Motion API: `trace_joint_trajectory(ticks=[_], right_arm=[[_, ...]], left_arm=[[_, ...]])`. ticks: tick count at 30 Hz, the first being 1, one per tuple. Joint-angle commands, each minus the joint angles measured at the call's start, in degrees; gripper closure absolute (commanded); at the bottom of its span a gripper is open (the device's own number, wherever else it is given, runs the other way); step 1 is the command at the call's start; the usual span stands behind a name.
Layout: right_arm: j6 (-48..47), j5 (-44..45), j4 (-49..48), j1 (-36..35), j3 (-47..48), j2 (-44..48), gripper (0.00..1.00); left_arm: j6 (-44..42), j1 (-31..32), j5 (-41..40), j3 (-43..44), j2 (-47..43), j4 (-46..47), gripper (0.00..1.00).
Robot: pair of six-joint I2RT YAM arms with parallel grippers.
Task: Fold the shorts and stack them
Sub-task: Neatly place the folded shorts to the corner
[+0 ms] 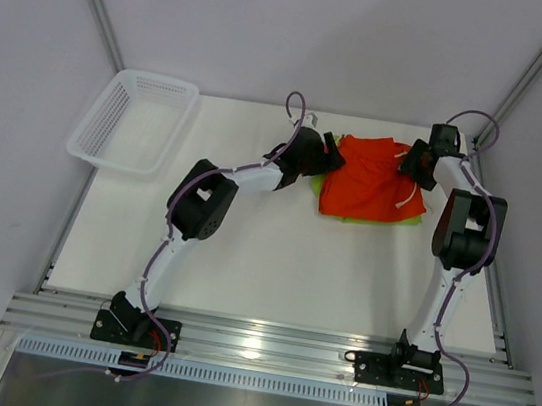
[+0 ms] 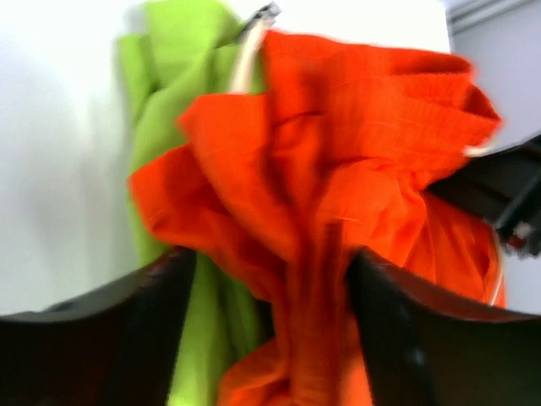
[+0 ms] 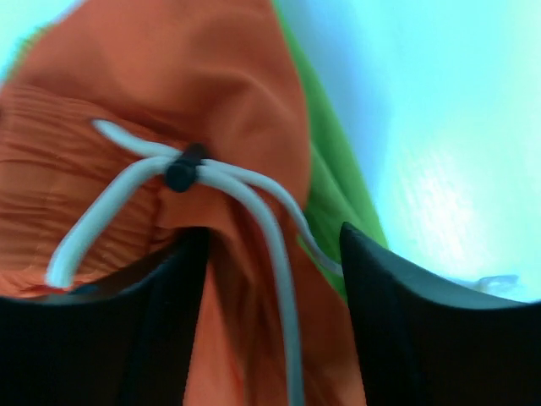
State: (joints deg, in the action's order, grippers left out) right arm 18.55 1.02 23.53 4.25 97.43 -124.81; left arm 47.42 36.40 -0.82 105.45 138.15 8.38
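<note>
Got orange shorts lying on top of green shorts, far right-centre of table. From above, only a thin green strip showing along near edge + a bit at left side. Orange pair rumpled, esp. at both ends.

Letting go of left end of orange shorts w/ L gripper. Wrist view: fingers mostly open, wad of orange cloth between them. Green cloth beside/under it at upper left; white cord poking out at top between the two colours.

Same at right end w/ R gripper: fingers well open around a fold of orange cloth by the gathered waistband, drawstring hanging across the gap from a dark spot (knot or eyelet, can't tell). Green edge just right of the fold.

Both wrist views blurry.

Also seeing white mesh basket at far-left corner, well apart from both pairs.
</note>
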Motion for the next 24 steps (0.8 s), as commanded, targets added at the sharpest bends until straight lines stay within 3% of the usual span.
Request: trace_joint_trajectory(ticks=[1,2,8,9,15,18,24], right_arm=[[-0.09,2.76,0.82,0.67,3.38,1.49,0.32],[0.00,3.20,0.73,1.02,3.56,3.16,0.29],[1.05,5.03,0.73,1.90,3.30,11.33,0.14],[1.32,6.09,0.82,1.81,2.16,12.65,0.01],[-0.35,-0.31,-5.32,0.77,-7.41,24.50,0.04],[-2.98,-4.97,-5.95,-1.78,-11.46,27.42,0.04],[-6.15,-4.89,-6.65,-9.24,-17.18,27.61,0.01]], left_arm=[[-1.62,-0.46,0.21,2.92,-0.42,-2.23,0.18],[-2.24,-0.63,0.20,2.83,-0.94,-2.23,0.08],[-6.10,-1.51,0.38,3.80,-6.92,-3.63,0.03],[-7.42,-1.51,0.12,3.71,-7.80,-4.33,0.03],[-11.55,-1.69,-0.59,-1.46,-17.81,-6.54,0.02],[-12.26,-2.30,-0.76,-8.92,-24.92,-7.85,0.01],[-12.88,-3.18,-2.87,-23.43,-40.13,-9.86,0.01]])
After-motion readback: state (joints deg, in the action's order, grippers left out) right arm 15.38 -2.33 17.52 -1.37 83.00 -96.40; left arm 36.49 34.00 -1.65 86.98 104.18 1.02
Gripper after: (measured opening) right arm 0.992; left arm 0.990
